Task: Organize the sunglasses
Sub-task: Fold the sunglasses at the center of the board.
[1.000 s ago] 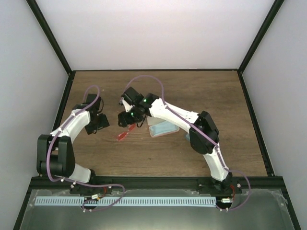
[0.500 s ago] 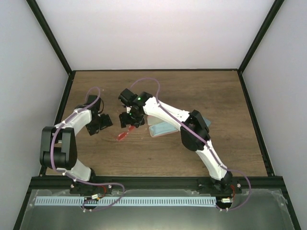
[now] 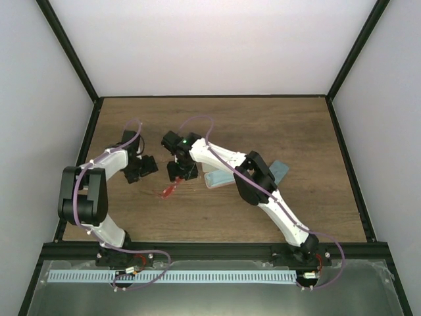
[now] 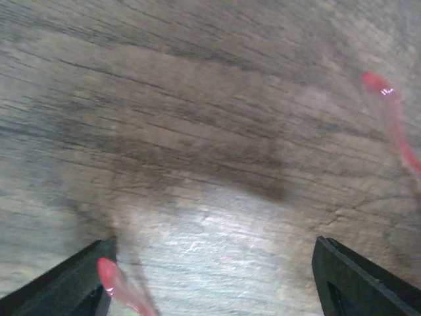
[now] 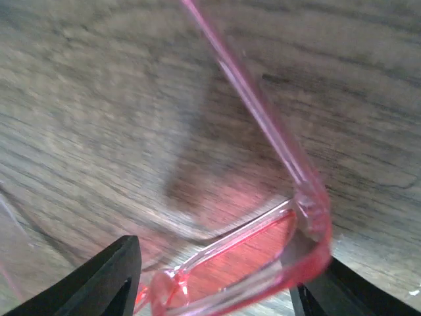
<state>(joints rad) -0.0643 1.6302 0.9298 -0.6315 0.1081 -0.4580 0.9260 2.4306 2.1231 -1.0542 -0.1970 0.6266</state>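
right gripper [image 3: 181, 172] is sitting low, left of centre on the matte, grained wooden worktop [image 3: 296, 131]. its jaws are standing either side of the translucent reddish-pink, thin-framed plastic sunglasses [image 5: 309, 217]. the frame front is lying across the gap with one lens between the fingers, and one temple arm is running away over the wood. can't tell if the pads are pinching or just bracketing. it looks like a grab across the front, probably because that's the stiffest part.

left gripper [image 4: 210, 263] is hovering low just to the left, jaws spread wide and holding nothing. two glossy red temple tips [image 4: 388, 112] are showing in its view, one just beside a finger. my guess is it's lining up to steady or fold an arm.

the plastic is looking slick, thin and springy, so i'm expecting the arms to flex and skate on the wood.

a pale blue oblong case [image 3: 220, 179] is lying just right of the sunglasses, toward the worktop's centre. the sunglasses are lying outside it.
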